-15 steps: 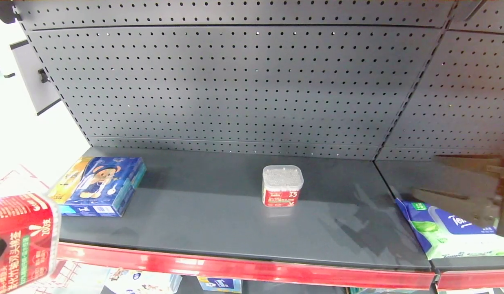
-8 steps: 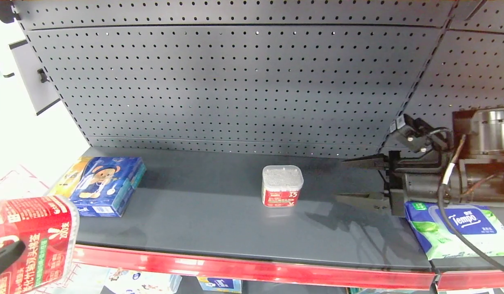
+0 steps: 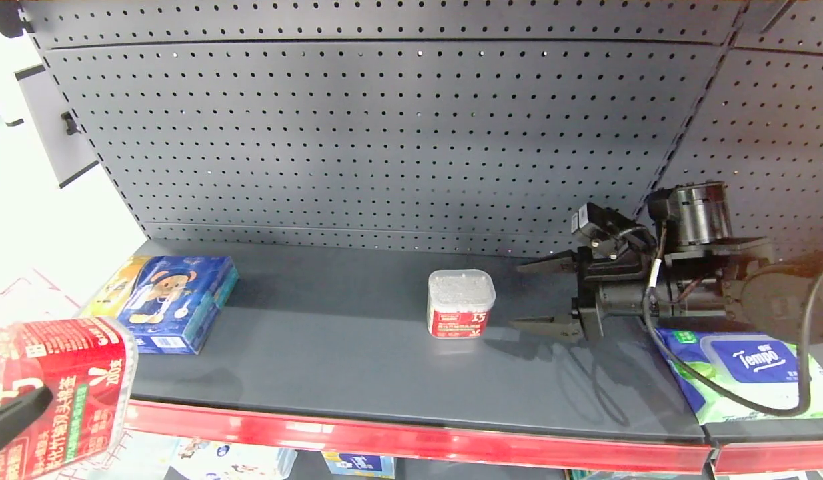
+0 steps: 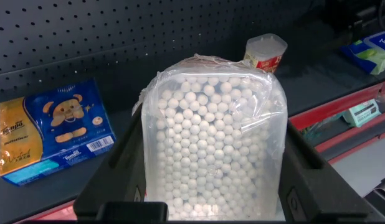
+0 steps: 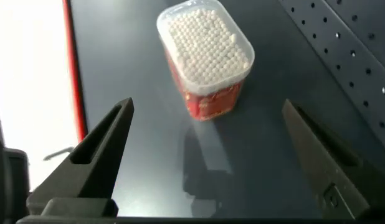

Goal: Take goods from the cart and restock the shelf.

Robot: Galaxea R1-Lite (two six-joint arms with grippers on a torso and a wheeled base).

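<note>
While our right gripper (image 3: 516, 297) hangs just right of the tub (image 3: 461, 303) on the shelf (image 3: 331, 360), its jaws stand wide apart, facing it. Our left gripper (image 4: 211, 186) is clamped on a second tub (image 3: 54, 393), well left of the first.

Swab tub (image 3: 461, 303) on shelf (image 3: 331, 363) centre; tissue box (image 3: 168, 303) left, wipes pack (image 3: 751, 377) right.

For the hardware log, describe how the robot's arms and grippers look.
The right gripper is matte black, with two long, tapering, pointed jaws. Behind it sit a small black camera module, a silver-grey cylindrical joint and a loose black cable. The left gripper is black too, with the same long, tapering jaws.
</note>
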